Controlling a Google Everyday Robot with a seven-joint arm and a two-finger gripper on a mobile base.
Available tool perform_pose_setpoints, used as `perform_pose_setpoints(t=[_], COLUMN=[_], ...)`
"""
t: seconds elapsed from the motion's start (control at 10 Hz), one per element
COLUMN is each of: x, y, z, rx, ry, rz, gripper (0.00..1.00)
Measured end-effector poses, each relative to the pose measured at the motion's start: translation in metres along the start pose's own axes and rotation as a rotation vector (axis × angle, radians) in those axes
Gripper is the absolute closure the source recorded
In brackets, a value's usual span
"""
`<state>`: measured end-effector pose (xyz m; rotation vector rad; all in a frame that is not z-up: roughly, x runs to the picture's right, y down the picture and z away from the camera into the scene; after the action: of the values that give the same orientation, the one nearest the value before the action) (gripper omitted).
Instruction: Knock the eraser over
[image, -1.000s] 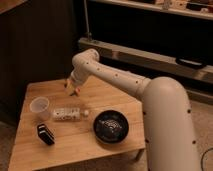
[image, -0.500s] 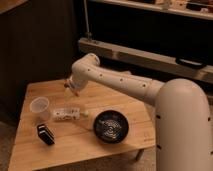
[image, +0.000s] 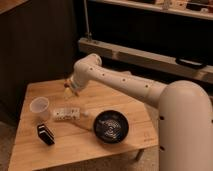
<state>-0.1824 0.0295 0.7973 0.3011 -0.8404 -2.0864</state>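
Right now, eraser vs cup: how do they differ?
The eraser is black and blocky; the cup is pale, translucent and round. The eraser sits nearer the camera; the cup stands behind it. Both rest on the wooden table. The gripper hovers farther back, touching neither.

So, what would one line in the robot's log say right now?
tool: over table, back-left, behind plastic cup | eraser: front-left, apart from tool | knock: not yet done
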Motion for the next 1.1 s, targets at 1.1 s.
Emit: perform_pose_setpoints(t=[1.1], x=[-0.044], y=[-0.077], z=[0.006], rx=[0.079], ry=[0.037], rz=[-0.031], gripper=[0.34])
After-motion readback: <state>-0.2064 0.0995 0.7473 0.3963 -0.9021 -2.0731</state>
